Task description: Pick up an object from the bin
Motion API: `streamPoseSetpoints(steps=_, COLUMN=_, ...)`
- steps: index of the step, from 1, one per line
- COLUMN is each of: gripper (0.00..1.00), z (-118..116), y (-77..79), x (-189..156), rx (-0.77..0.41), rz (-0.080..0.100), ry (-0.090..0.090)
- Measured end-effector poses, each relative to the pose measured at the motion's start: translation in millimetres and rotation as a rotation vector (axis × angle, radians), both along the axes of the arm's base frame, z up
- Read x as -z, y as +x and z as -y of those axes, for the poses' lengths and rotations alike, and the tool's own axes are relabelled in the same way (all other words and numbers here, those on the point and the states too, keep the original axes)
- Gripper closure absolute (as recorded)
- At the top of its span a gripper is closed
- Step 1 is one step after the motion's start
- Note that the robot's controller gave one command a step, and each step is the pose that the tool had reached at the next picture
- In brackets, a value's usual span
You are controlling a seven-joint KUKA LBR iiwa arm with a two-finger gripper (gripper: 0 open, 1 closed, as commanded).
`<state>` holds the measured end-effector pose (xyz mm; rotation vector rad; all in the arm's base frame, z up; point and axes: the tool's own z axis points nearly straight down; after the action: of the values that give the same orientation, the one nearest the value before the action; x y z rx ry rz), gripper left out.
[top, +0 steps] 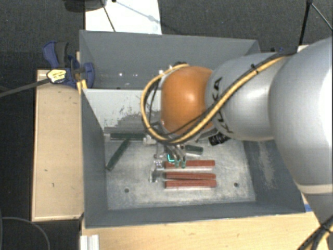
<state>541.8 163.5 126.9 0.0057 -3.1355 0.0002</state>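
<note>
Gripper (166,166) sits over left ends of three red-brown bars (192,177) at lower centre of frame, long axes running left-right; we cannot tell whether it is spread or pinching.

- The bin (99,139) looks like grey sheet metal with a matt finish; its floor is scuffed and speckled with pale scratches.
- The red-brown bars (190,182) toward the bin's front edge have a dull, even surface; I cannot tell whether they are wood or plastic.
- The dark green strips (117,155) near the bin's left wall look matt.
- The arm shell (270,98) is smooth, silvery and softly shiny.
- The orange cover (182,100) is smooth and glossy.
</note>
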Motion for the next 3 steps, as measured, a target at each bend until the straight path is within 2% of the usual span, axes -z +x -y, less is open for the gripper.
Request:
streamPoseSetpoints(steps=1, gripper=0.0, z=0.6, y=2.2, x=-4.2, rx=0.004, rz=0.008, ry=0.002)
streamPoseSetpoints(steps=2, gripper=1.0, z=104.4, y=-19.4, x=47.2, rx=-0.156, rz=0.038, ry=0.01)
streamPoseSetpoints(steps=3, gripper=0.0, z=106.8, y=-16.9, x=46.6, rx=-0.149, rz=0.045, ry=0.006)
